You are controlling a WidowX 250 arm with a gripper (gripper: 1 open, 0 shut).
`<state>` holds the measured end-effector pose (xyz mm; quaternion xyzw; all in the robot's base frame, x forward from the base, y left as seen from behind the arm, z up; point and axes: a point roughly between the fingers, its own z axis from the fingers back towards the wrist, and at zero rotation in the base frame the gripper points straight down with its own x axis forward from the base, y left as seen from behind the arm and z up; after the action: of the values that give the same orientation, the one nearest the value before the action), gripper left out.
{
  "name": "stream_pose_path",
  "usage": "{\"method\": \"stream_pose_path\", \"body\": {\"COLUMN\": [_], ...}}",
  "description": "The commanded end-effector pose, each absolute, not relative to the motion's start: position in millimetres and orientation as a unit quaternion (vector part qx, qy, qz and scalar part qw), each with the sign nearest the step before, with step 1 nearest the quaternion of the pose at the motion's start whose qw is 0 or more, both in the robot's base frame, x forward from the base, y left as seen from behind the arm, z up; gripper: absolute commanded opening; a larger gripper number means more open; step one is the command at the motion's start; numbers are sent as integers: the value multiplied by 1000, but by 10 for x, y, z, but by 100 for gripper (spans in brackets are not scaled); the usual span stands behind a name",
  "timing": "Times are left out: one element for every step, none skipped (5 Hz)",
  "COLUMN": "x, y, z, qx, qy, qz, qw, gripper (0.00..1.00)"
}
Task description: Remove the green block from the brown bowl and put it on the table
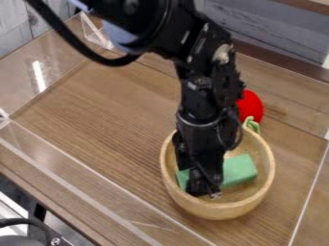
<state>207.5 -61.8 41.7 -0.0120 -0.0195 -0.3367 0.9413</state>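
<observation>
The black robot hand (203, 183) points down into the round tan wooden bowl (220, 207), its fingertips low inside near the bowl's left side as the view shows it. Its jaws are partly hidden by the dark linkage, so I cannot tell how far open they are, nor whether they have hold of anything. The mint-green block (237, 171) is in the bowl, lying across its lower inside; one end is overlapped by the fingers, while the other reaches toward the right wall, uncovered. Above the hand, the black arm (180, 29) comes in from the top of the view, with a dark cable (62, 36) looping off to the left. Behind the bowl, just beside the arm, sits a red strawberry-like toy (251, 105) with green at its lower end. All of this is on the brown wood-grain worktop (96, 120), edged by clear low walls. No writing can be read.
</observation>
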Motion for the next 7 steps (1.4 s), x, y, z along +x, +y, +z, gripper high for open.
{"method": "stream_pose_path", "body": {"x": [2068, 2045, 2024, 1993, 1947, 2038, 2064], "y": [-698, -762, -809, -737, -678, -556, -264], "z": [615, 833, 1057, 1088, 1108, 1292, 1330], "qx": [-10, -6, -2, -3, -5, -1, 13], "qy": [-27, -32, -37, -38, -38, -46, -54], "qz": [-351, -360, -365, -358, -353, -310, -245], "qw": [936, 932, 930, 933, 935, 949, 968], "gripper": [0, 0, 0, 0, 0, 0, 0]}}
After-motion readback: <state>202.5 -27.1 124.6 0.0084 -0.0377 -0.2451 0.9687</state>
